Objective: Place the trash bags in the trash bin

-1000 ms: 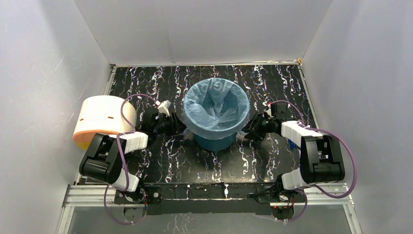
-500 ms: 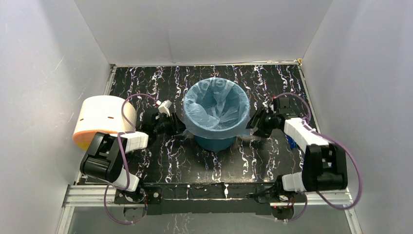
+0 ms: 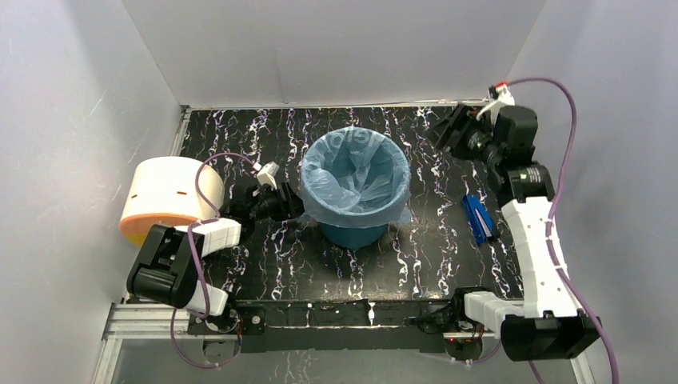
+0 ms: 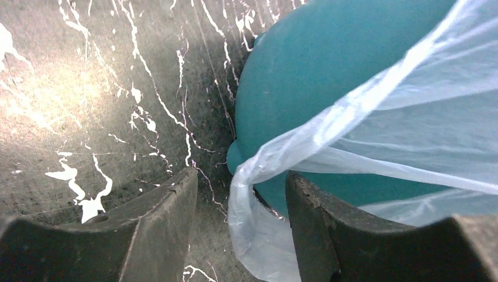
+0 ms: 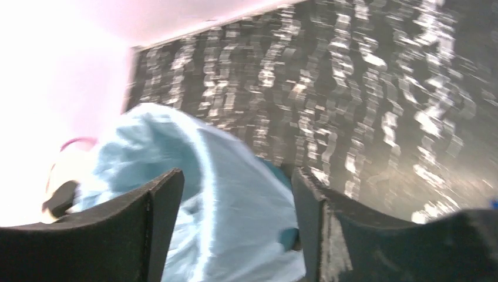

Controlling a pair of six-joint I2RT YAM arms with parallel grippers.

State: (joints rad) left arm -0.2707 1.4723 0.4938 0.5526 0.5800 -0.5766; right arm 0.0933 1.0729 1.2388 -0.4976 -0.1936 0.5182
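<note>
Left arm sits low and folded, reaching over to the left side of the trash bin. The left gripper is let go, fingers parted, with a hanging fold of the trash bag lying loose between them. Right arm is stretched long toward the far right corner, and the right gripper is spread wide, holding nothing. The bag lines the teal bin mid-table, its edge draped over the rim. The table is black with white veins, with white walls around it. There's a cream cylinder on the left and a small blue thing on the right.
</note>
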